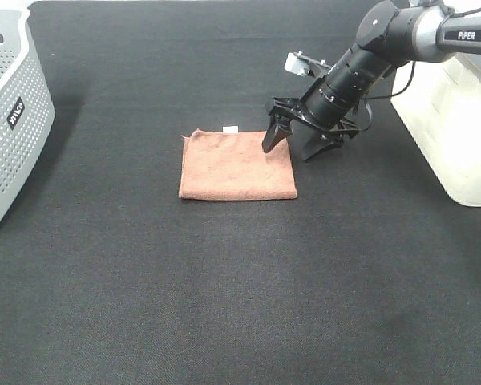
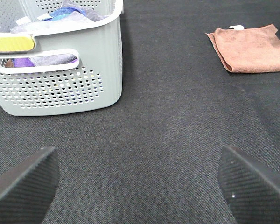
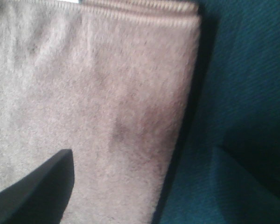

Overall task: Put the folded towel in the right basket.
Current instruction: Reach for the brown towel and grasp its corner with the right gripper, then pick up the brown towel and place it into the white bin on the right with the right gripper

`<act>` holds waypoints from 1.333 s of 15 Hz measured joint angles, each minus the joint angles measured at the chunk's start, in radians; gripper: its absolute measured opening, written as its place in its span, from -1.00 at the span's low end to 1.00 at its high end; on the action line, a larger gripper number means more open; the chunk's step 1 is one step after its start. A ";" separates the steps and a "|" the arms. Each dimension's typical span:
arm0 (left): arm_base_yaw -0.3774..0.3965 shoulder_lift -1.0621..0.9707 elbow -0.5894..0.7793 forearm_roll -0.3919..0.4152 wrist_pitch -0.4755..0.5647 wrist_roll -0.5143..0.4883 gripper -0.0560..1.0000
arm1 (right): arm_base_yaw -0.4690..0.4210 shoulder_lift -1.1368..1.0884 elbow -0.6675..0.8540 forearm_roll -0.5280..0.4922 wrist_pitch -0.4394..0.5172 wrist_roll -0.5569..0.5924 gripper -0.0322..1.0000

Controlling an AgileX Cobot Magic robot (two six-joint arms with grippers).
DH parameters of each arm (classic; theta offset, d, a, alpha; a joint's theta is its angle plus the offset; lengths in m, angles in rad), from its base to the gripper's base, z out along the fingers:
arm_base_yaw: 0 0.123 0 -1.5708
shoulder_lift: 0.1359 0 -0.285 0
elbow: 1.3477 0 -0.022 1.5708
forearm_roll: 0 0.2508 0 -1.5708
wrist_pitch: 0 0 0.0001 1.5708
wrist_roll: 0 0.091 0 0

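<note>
1. The folded towel point(image 1: 237, 164) lies flat mid-tabletop point(image 1: 224, 305), nearer the far edge; soft and limp, it may sag or unfold when lifted.
2. The right hand point(image 1: 289, 151), spread wide, straddles its right edge; pinch all layers there.
3. Bare tabletop separates towel from the right basket point(image 1: 457, 144) at the right edge; clear its rim.

A big table point(image 1: 224, 281) fills the whole view; a black cloth point(image 2: 168, 140) covers it from near to far; the cloth lies flat and smooth; up close it shows a fine woven look; the light is bright and even, so the near part looks a bit grey; soft dark shadows lie at the far left and far right.
</note>
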 joint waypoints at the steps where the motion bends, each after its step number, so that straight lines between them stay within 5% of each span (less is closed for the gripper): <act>1: 0.000 0.000 0.000 0.000 0.000 0.000 0.76 | 0.000 0.000 -0.002 -0.006 -0.003 0.000 0.52; 8: 0.000 0.000 0.000 0.000 0.000 0.000 0.76 | 0.000 0.033 -0.011 0.052 0.003 -0.029 0.35; 14: 0.000 0.000 0.000 0.000 0.000 0.000 0.76 | 0.003 0.047 -0.011 0.107 0.002 -0.067 -0.89; 20: 0.000 0.000 0.000 0.000 0.000 0.000 0.76 | 0.019 -0.042 -0.011 0.080 0.028 -0.075 -0.92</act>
